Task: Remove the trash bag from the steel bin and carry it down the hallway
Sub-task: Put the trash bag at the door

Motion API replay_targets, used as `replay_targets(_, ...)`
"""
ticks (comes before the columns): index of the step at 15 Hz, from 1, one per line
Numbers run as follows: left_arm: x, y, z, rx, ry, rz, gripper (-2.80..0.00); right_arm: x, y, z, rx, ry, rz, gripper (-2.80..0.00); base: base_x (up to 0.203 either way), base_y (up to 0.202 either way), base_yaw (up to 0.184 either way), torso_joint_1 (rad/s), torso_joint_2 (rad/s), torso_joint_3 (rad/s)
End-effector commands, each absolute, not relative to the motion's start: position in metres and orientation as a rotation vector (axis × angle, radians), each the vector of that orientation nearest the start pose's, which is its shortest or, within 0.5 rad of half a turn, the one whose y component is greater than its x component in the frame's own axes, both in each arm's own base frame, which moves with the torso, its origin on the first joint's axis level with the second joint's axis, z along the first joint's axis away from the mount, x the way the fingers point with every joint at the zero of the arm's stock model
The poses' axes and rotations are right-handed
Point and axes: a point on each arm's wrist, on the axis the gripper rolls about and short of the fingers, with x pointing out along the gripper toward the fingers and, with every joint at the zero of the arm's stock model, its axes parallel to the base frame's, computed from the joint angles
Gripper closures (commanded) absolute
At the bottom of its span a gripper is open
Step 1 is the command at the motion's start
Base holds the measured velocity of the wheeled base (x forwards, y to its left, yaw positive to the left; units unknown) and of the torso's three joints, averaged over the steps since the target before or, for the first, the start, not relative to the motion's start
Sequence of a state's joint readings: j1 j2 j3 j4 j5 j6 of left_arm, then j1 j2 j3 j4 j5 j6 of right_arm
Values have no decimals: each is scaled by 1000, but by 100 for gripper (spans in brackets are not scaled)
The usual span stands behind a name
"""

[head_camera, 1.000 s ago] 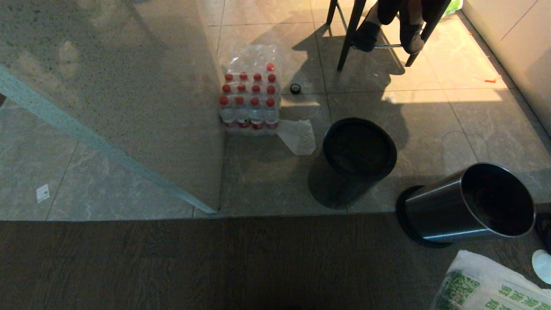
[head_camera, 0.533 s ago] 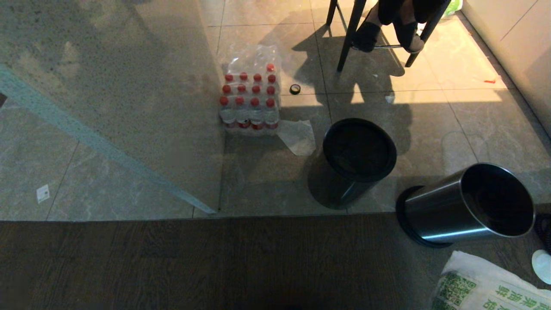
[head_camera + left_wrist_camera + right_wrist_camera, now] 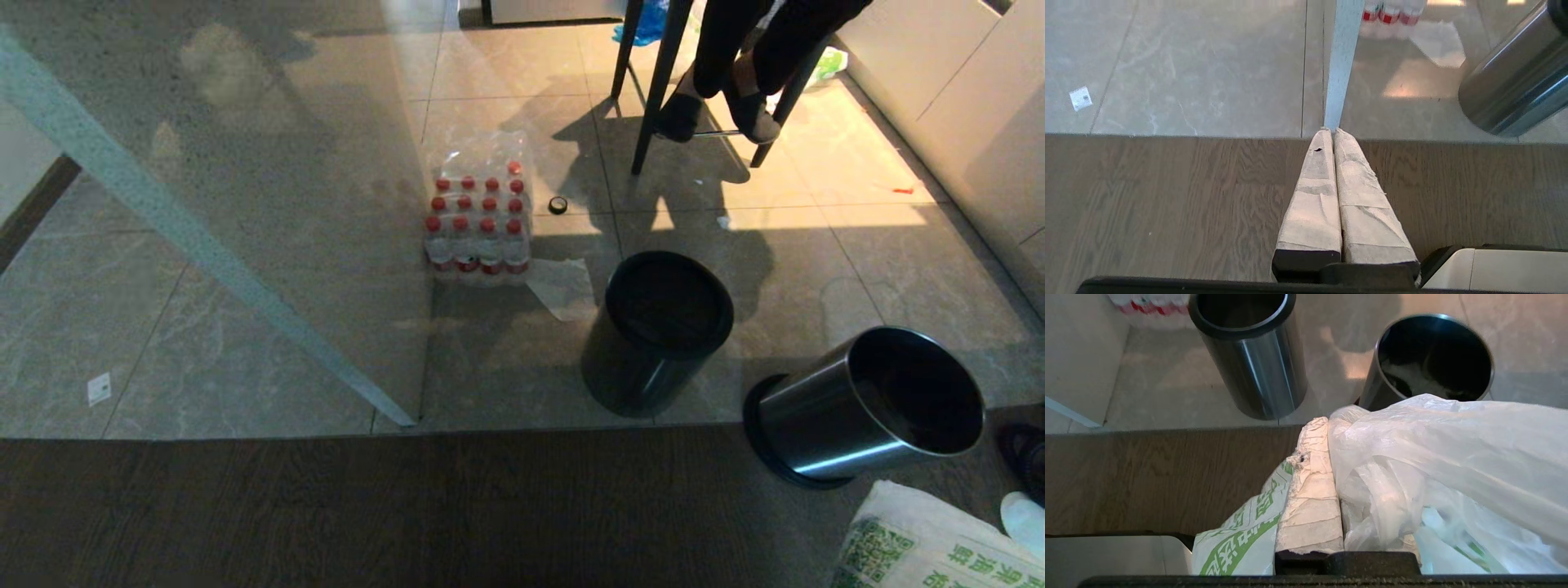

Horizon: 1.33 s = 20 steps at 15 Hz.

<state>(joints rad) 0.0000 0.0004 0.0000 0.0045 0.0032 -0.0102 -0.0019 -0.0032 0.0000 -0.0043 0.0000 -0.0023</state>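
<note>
Pinching the trash bag [image 3: 1412,457] – right gripper [image 3: 1331,428], one finger hidden, left gripper [image 3: 1333,134] pressed together.

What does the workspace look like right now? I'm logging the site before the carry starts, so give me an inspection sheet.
Surface: beige-grey floor tiles meeting dark wood flooring.
Job's things: trash bag out of the steel bin, which is upright, liner absent.
Clutter: dark bin upright; red-capped bottle pack; paper scrap.
Grippers: right gripper shut on the trash bag; left gripper shut, empty, over the wood.
Cables: nothing seen.
Surroundings: speckled stone panel; seated person's legs on a stool; white cabinets.
</note>
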Motion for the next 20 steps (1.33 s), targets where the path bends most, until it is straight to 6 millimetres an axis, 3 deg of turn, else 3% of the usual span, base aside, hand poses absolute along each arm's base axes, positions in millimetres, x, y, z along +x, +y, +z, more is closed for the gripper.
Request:
replay_targets(1,-23,0,75,-11,5,5,0,-23,0,76,-3,-5,-2,0,0,0,0,-4,1,191)
replay_targets(20,-23,0,75,-11,5,3,0,-23,0,76,-3,-5,-2,0,0,0,0,2,1,206)
